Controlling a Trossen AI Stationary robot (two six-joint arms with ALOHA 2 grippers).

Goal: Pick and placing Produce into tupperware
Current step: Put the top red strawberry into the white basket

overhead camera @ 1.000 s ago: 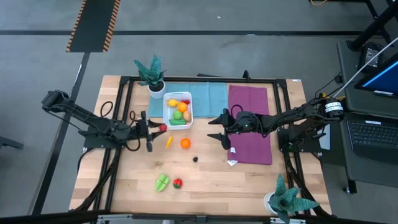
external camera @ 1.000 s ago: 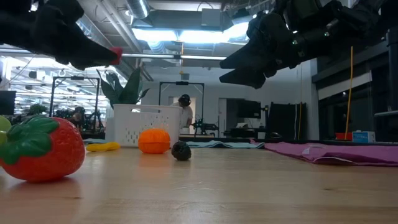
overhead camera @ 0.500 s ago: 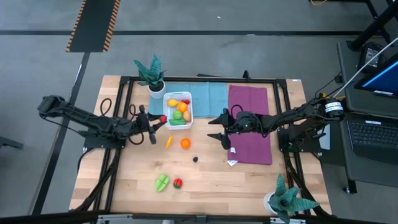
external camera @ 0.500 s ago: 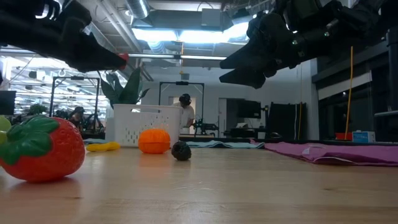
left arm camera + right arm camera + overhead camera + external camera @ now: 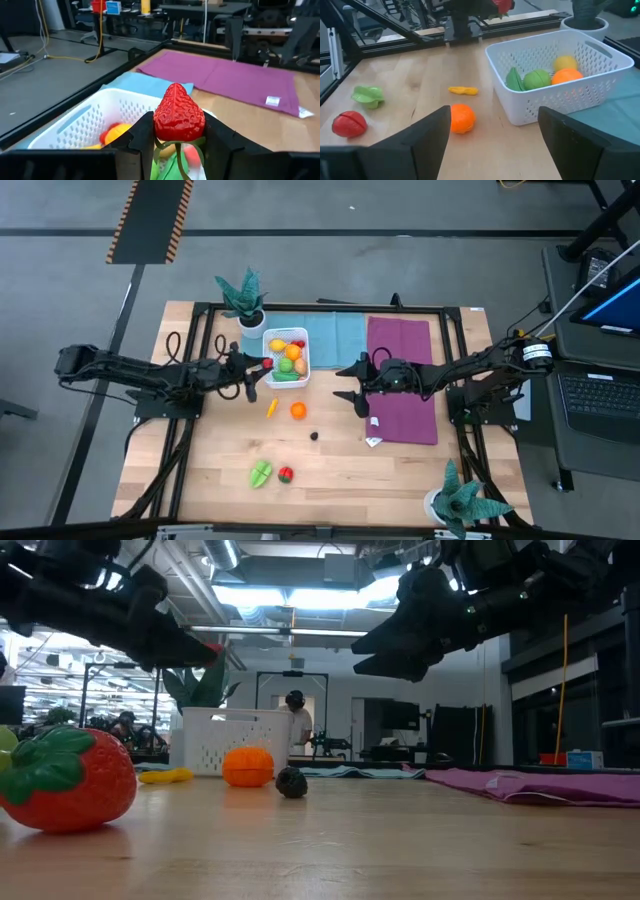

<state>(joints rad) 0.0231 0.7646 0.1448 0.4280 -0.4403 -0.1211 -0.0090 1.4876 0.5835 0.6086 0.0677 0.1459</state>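
Over the left edge of the white tupperware (image 5: 286, 356), the left gripper (image 5: 262, 366) holds a red strawberry-shaped piece (image 5: 178, 113) pinched between its two fingers, which press on the piece's lower sides while its pointed top stands free above them. The piece looks like hard, light plastic with a bumpy skin, so it should sit firm in a side pinch and drop cleanly once let go; a squeeze near the narrow top would likely let it slip. Inside the tupperware lie yellow, orange and green pieces. On the bare tabletop (image 5: 400, 480) in front of it rest a yellow piece (image 5: 271, 408), an orange (image 5: 298, 410), a small dark piece (image 5: 314, 434), and nearer the front edge a green piece (image 5: 260, 473) and a red one (image 5: 286, 474). Farther right, the right gripper (image 5: 352, 386) hangs above the tabletop beside the purple cloth (image 5: 403, 380), fingers spread wide and empty.
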